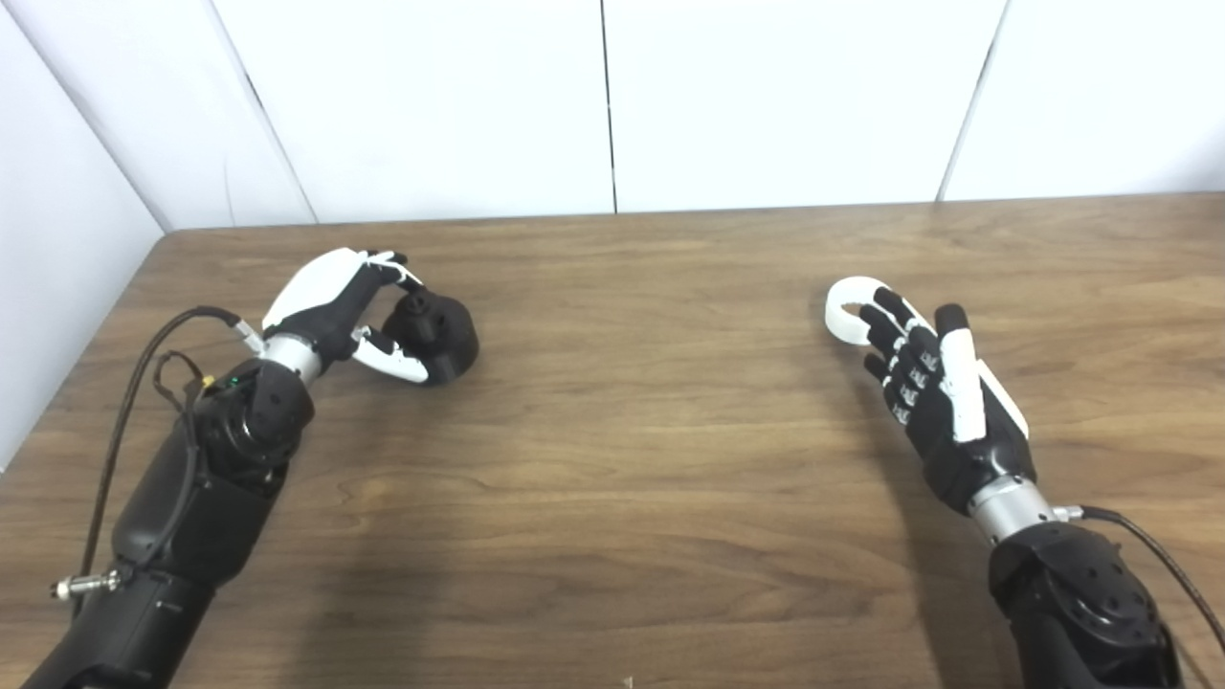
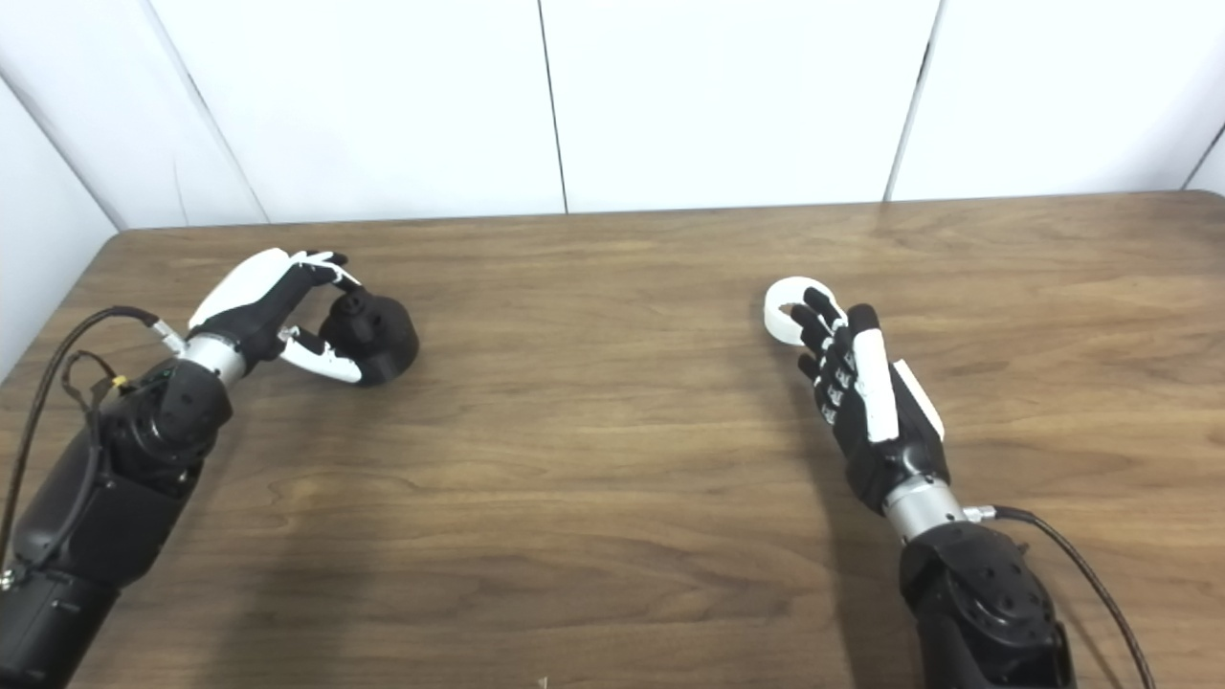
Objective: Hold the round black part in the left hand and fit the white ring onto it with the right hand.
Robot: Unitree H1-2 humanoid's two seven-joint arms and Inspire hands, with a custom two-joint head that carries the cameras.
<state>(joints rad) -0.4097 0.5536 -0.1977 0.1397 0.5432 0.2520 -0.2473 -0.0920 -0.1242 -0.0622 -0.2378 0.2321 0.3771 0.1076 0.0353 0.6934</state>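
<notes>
The left hand point(image 1: 335, 311) cups the round black plastic part point(image 1: 435, 335); the right hand point(image 1: 933, 383), fingers extended, reaches the white plastic ring point(image 1: 852, 306). Close fully on each before lifting.

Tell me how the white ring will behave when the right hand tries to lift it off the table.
The white ring looks like rigid plastic, so it probably keeps its shape. Thin and hollow, it is likely light for its size. It seems to lie flat on the smooth table, so the right hand, whose fingers overlap its near edge, may slide it rather than catch it.
</notes>
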